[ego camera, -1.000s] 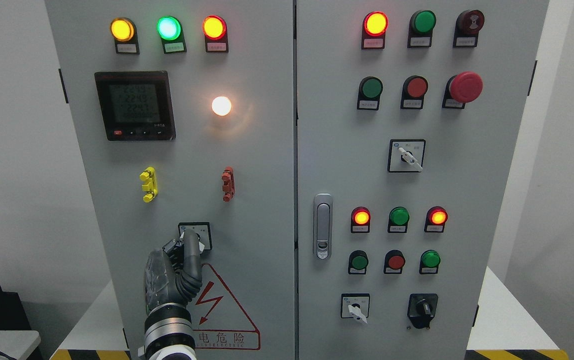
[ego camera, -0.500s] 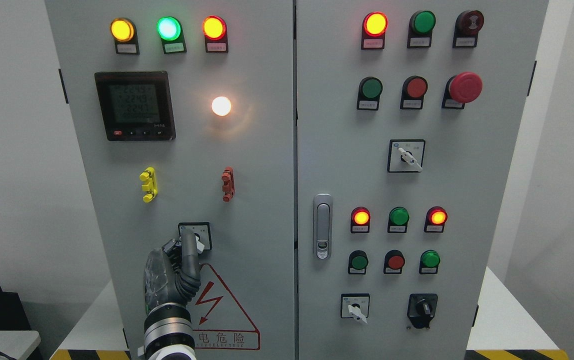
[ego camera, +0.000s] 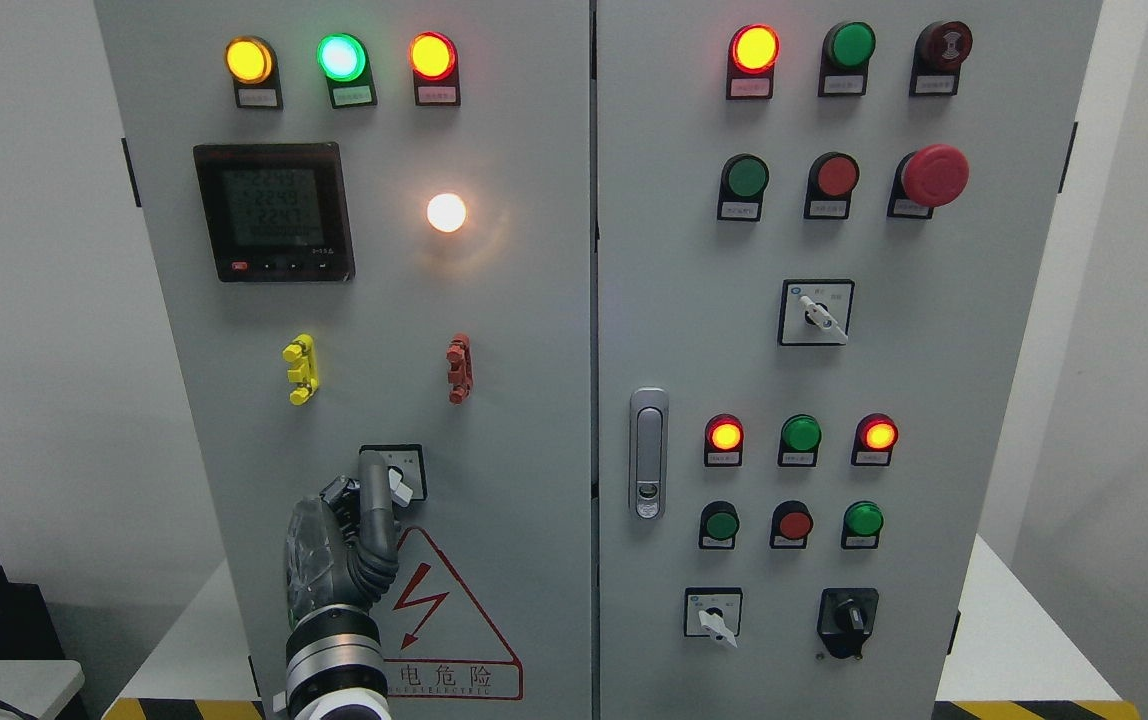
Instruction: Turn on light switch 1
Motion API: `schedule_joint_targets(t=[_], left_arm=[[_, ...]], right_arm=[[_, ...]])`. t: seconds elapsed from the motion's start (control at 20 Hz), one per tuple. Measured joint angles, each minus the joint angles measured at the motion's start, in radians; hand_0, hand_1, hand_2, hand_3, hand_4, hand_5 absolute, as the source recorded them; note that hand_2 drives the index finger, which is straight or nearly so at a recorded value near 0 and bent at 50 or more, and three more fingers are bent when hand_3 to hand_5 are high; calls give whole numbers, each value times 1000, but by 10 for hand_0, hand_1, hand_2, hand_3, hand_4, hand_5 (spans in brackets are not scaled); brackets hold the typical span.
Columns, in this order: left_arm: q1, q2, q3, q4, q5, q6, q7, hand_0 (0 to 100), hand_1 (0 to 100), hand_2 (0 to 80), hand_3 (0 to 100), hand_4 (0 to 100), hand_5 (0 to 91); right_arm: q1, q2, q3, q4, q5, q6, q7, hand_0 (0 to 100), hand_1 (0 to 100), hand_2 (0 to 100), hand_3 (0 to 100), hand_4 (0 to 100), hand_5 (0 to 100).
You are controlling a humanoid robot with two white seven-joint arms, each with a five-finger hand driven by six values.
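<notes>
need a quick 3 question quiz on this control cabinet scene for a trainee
1. True or false: the white lamp beside the digital meter is lit.
2. Which part of the cabinet is the left hand at? A) the rotary switch above the warning triangle B) the red emergency stop button C) the door handle
3. Fill in: the three lamps along the top of the left door glow yellow, ____ and red, from left to right.

Key: 1 true; 2 A; 3 green.
</notes>
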Motion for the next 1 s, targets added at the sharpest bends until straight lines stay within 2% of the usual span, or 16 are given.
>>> schedule_joint_targets(t=[1.0], left_arm=[[3, -1, 1, -4, 1, 6, -10, 254, 123, 451, 828, 881, 876]], right_arm=[[0, 0, 0, 0, 0, 0, 0, 120, 389, 0, 0, 0, 0]])
